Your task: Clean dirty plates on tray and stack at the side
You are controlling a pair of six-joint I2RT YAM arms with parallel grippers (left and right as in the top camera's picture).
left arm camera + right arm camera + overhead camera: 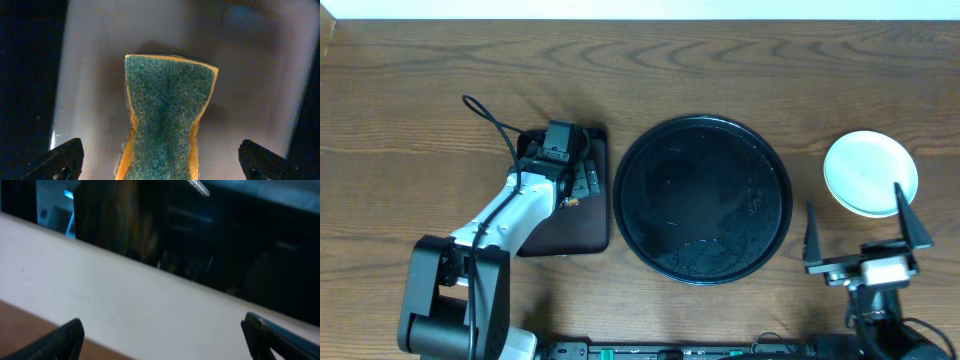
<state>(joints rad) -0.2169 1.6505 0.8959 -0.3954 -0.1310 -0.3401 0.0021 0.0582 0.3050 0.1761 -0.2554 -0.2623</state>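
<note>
Spread wide at the bottom of the left wrist view, the left pincer (162,161) grips nothing, its jaws standing well to either side of a green-faced, orange-backed sponge (167,120) that lies on the small rectangular tray (582,235). Beside it the big round black tray (700,190) shows wet flecks. Pale plates (870,170) sit on the wooden surface (420,100) right of that tray, the right pincer (854,200) agape high above the table.

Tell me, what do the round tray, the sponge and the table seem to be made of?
Round tray: probably plastic or lacquered metal; glossy black, it shows reflections.
Sponge: yellow-orange foam under a rough, fibrous green scouring layer.
Table: wood or veneer; brown grain lines.
</note>
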